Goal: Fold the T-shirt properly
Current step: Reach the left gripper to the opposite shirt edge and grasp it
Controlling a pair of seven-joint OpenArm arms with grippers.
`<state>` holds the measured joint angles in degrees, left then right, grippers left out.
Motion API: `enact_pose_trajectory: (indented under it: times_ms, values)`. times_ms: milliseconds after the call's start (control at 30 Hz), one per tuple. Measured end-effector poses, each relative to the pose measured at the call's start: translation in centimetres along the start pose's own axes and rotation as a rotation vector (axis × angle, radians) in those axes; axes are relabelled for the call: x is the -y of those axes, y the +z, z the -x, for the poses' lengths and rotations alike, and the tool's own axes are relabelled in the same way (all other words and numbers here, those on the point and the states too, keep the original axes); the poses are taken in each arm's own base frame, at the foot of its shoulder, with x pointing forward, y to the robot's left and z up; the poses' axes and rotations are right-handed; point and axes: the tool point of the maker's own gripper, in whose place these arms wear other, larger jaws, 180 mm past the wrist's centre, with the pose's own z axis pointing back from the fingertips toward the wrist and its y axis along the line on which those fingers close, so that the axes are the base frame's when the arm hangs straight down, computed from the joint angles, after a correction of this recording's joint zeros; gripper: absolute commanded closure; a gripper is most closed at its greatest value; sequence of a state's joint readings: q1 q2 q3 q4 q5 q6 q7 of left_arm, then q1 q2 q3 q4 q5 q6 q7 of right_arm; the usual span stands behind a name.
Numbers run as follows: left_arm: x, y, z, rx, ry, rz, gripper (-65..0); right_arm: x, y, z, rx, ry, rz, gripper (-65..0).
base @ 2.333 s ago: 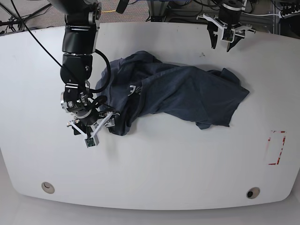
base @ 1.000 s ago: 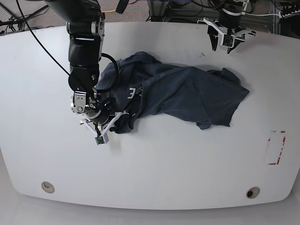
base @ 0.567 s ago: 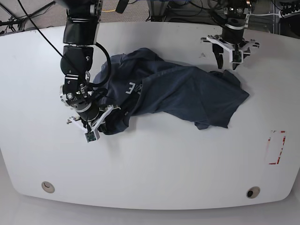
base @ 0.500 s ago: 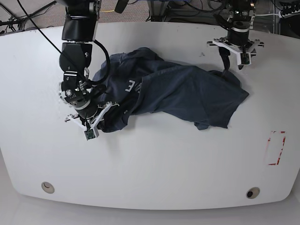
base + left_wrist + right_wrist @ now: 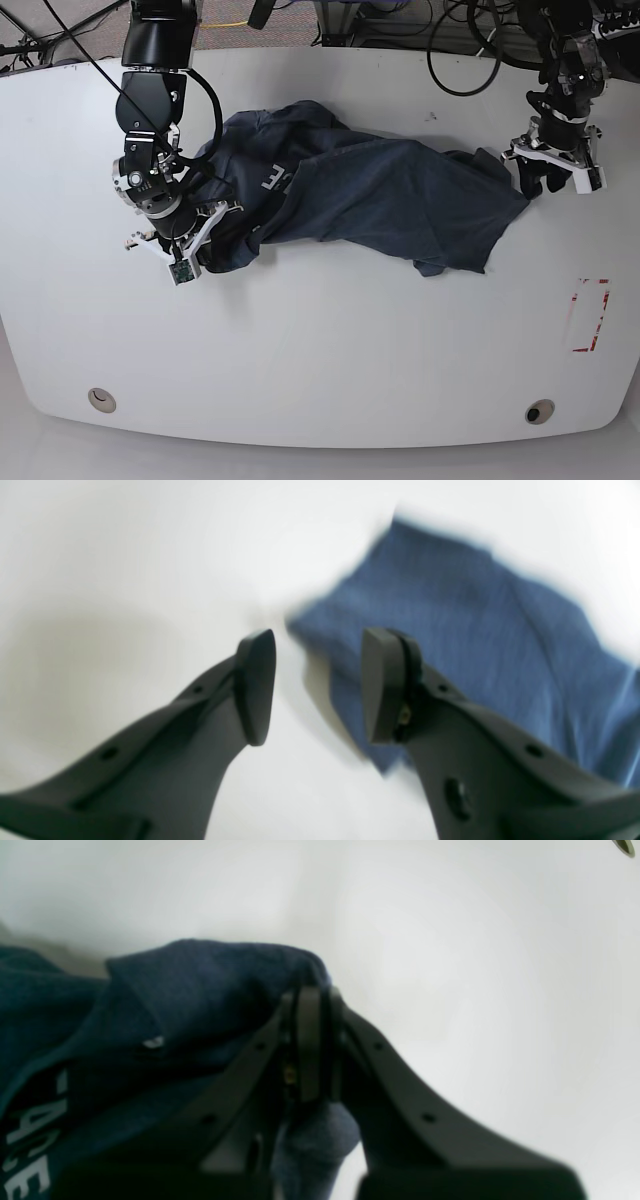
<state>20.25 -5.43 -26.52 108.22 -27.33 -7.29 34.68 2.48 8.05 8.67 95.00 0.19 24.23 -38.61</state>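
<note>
The dark navy T-shirt (image 5: 380, 195) lies crumpled across the middle of the white table (image 5: 330, 340), with white letters (image 5: 275, 180) showing near its left end. My right gripper (image 5: 190, 250) is at that left end, shut on a bunched fold of the T-shirt (image 5: 210, 985); in the right wrist view the right gripper (image 5: 310, 1040) has its jaws pressed together over cloth. My left gripper (image 5: 548, 182) hovers at the garment's right edge. In the blurred left wrist view the left gripper (image 5: 317, 680) is open, and a corner of the T-shirt (image 5: 450, 610) lies just beyond its fingertips.
A red-outlined rectangle (image 5: 588, 315) is marked on the table at the right. Two round holes (image 5: 100, 400) (image 5: 540, 411) sit near the front edge. Cables (image 5: 470, 40) run behind the table's back edge.
The left gripper has come from the table's back edge down and right to the shirt's right edge. The right gripper has closed on the shirt's left end and risen a little.
</note>
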Motion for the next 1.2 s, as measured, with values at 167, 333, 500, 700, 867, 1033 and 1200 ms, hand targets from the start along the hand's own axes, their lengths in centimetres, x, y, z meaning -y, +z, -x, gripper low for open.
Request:
enact_pose_trajectory:
  times_ms: [167, 333, 500, 700, 867, 1033, 1200]
  values:
    - [0.0, -1.2, -0.6, -0.023, 0.017, 0.010, -36.5, -0.1, 0.1, 0.8, -0.023, 0.001, 0.001, 0.0]
    - [-0.2, -2.5, -0.4, -0.039, 0.051, 0.015, -42.4, -0.1, 0.1, 0.7, -0.017, 0.000, 0.000, 0.0]
    - [-0.6, -3.7, 0.2, -0.062, 0.082, 0.007, -42.8, -0.3, 0.1, 0.6, -0.015, -0.004, -0.003, 0.0]
    - [-1.3, -5.1, 2.0, -0.115, 0.129, -0.003, -42.8, -0.3, 0.1, 0.7, -0.016, -0.008, -0.003, 0.0]
    - [-1.5, -6.0, 3.4, -0.155, 0.158, -0.008, -42.8, -0.3, 0.1, 0.8, -0.016, -0.008, -0.003, 0.0]
    - [-0.5, -6.8, 3.5, -0.161, 0.134, 0.054, -42.4, -0.4, 0.2, 1.1, -0.023, -0.009, -0.005, 0.0]
    - [0.1, -7.2, 3.4, -0.161, 0.118, 0.090, -42.5, -0.5, 0.2, 1.5, -0.032, -0.010, -0.007, 0.0]
